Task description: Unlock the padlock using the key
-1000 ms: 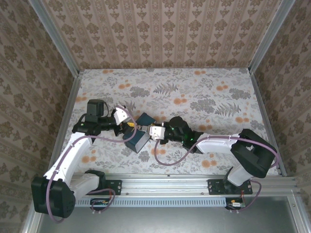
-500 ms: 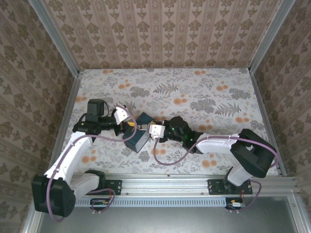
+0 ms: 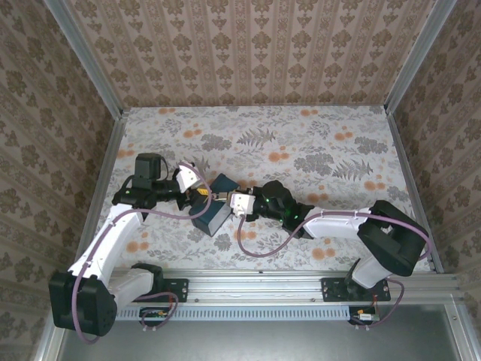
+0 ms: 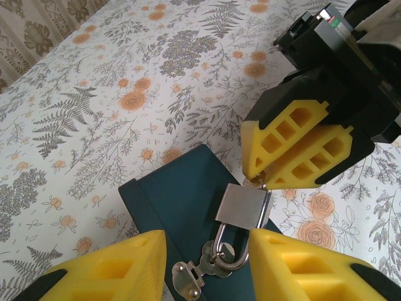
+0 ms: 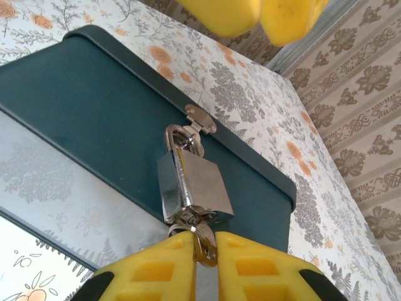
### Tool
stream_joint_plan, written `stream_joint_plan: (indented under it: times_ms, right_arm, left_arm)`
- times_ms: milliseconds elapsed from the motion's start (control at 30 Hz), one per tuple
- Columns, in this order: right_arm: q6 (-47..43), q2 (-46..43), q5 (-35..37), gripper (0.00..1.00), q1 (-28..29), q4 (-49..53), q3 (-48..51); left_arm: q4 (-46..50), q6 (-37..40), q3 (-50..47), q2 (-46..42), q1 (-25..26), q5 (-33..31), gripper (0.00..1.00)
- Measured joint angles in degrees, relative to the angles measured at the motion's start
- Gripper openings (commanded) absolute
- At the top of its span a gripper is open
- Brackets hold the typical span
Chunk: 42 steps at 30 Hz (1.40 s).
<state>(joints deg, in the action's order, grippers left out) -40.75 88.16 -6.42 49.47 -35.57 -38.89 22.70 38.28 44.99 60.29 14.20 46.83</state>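
A small silver padlock point(image 4: 243, 207) point(image 5: 197, 188) hangs by its shackle from the metal hasp point(image 4: 191, 276) of a dark teal box point(image 4: 178, 194) point(image 3: 213, 214). My left gripper point(image 4: 207, 269) point(image 3: 200, 196) is part open and empty in front of the box, its yellow fingers apart. My right gripper point(image 5: 203, 251) point(image 3: 234, 201) is shut on the key point(image 5: 205, 241), which sticks in the bottom of the padlock with its ring beside it. In the left wrist view the right gripper's yellow fingers point(image 4: 294, 150) meet at the padlock's far end.
The box rests on a flower-printed table cover point(image 3: 301, 158) between the two arms. Patterned walls point(image 3: 248, 53) with metal frame posts close the back and sides. A metal rail point(image 3: 301, 282) runs along the near edge.
My right gripper has shifted slightly left toward the box, and its jaws have closed tighter on the key. The left arm and the box have stayed still.
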Motion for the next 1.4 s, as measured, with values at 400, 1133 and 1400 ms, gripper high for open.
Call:
stream_joint_plan:
  times_ms: [400,1133,1400]
  right_arm:
    - [1.5,-1.3,-0.7,0.05,0.0,5.6,-2.3]
    - [8.8,-0.7,-3.3,0.03,-0.3,12.0,-6.3]
    - [10.0,-0.4,-3.3,0.03,-1.8,12.0,-6.3]
  left_arm:
    - [1.7,-0.1,0.9,0.5,1.2,1.2,0.43]
    - [3.0,9.3,0.0,0.6,15.1,-20.4,0.49]
    - [-2.7,10.7,-0.2,1.9,16.5,-25.4,0.48]
